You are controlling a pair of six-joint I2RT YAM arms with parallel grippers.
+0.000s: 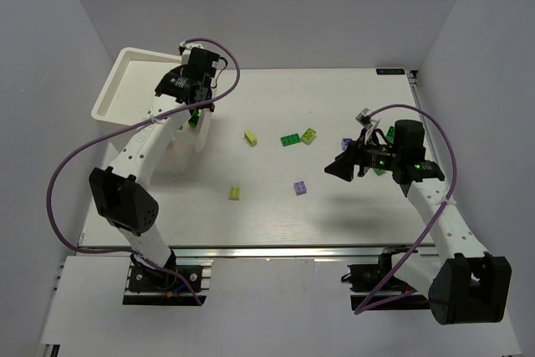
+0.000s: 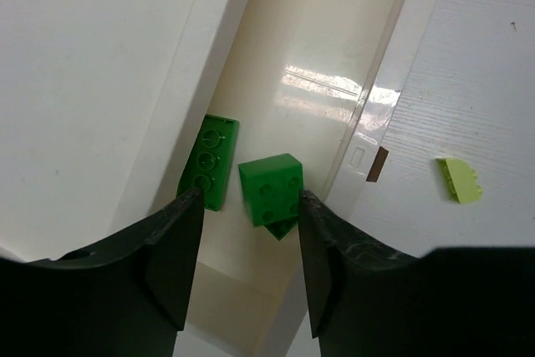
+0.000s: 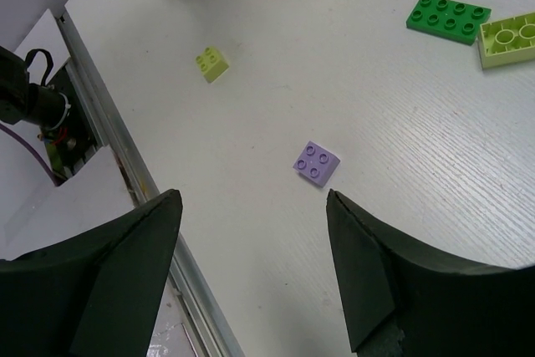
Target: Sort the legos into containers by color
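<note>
My left gripper (image 2: 249,206) hangs open over an open cream drawer (image 2: 309,48) of the white box (image 1: 125,81). A square dark green lego (image 2: 272,190) sits just past its fingertips, close to the right finger, with a gap on the left side. A long dark green lego (image 2: 209,160) lies in the same drawer. My right gripper (image 3: 252,198) stands wide open above the table, empty, with a lavender lego (image 3: 317,162) just beyond its tips. Yellow-green legos (image 1: 250,138) (image 1: 236,192) (image 1: 309,135) and a green one (image 1: 290,140) lie mid-table.
The drawer's brown knob (image 2: 377,164) faces the table, with a yellow-green brick (image 2: 461,180) lying beyond it. An aluminium rail (image 3: 109,123) runs along the table's near edge. White walls enclose the table on three sides.
</note>
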